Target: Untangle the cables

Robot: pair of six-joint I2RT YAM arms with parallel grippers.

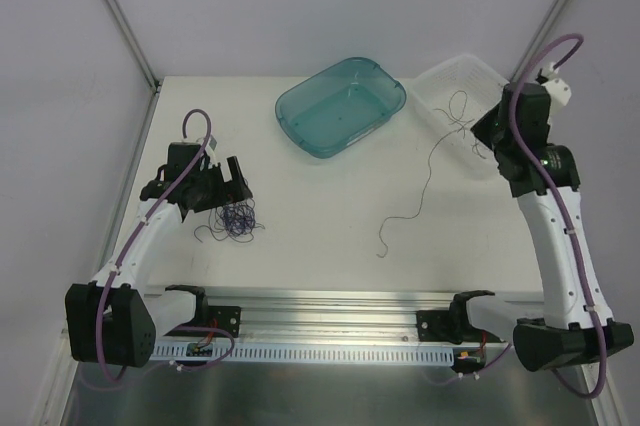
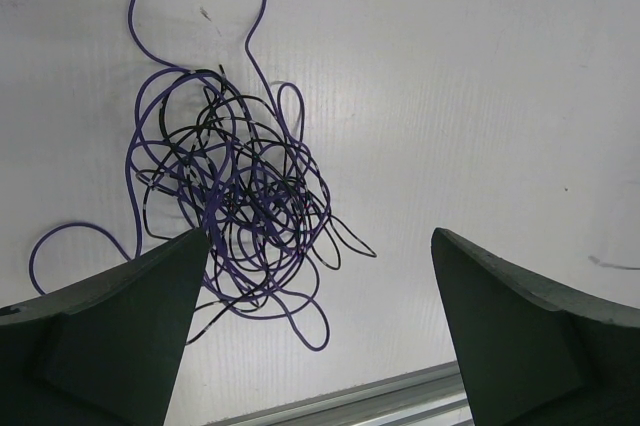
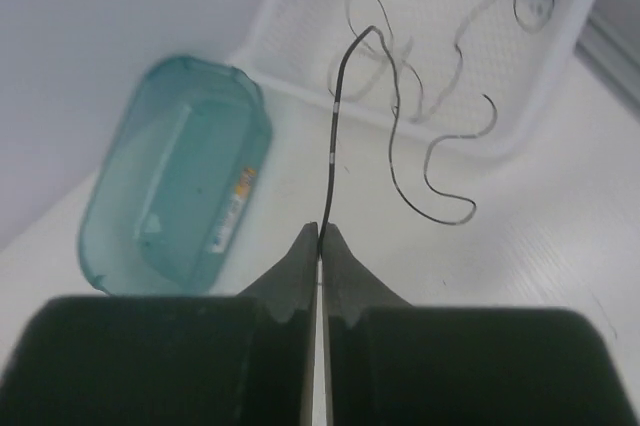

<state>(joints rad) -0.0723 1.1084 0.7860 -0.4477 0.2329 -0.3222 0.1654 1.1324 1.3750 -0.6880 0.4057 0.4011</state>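
A knot of thin purple and black cables (image 1: 237,219) lies on the white table left of centre, and takes up the left half of the left wrist view (image 2: 230,196). My left gripper (image 1: 215,188) hovers just above and behind it, open and empty (image 2: 320,236), with the knot beside its left finger (image 2: 150,296). My right gripper (image 1: 480,131) is at the white basket (image 1: 462,81). It is shut (image 3: 321,231) on a single thin black cable (image 3: 333,126). That cable (image 1: 428,171) hangs from the gripper down over the table to its free end.
A teal plastic tray (image 1: 340,111) stands empty at the back centre, also in the right wrist view (image 3: 180,176). The white mesh basket (image 3: 290,16) holds loops of thin strand. A metal rail (image 1: 330,308) runs along the table's near edge.
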